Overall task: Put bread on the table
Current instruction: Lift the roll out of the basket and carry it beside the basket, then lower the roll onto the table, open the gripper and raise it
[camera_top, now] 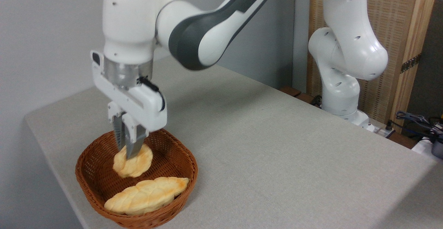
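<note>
The bread (134,163), a small roundish golden bun, is inside the brown wicker basket (191,166) at the front left of the grey-beige table (263,135). My gripper (126,152) comes down at a slant from above. Its two fingers stand close together and pinch the bun's upper edge. The bun is tilted, its top raised toward the fingers and its lower part down in the basket, and whether it still touches the basket floor cannot be told.
A longer braided loaf (147,195) lies in the front of the basket, just below the bun. The arm's white base (341,94) stands at the table's far right edge, with cables (415,121) beside it. A wall runs behind the table.
</note>
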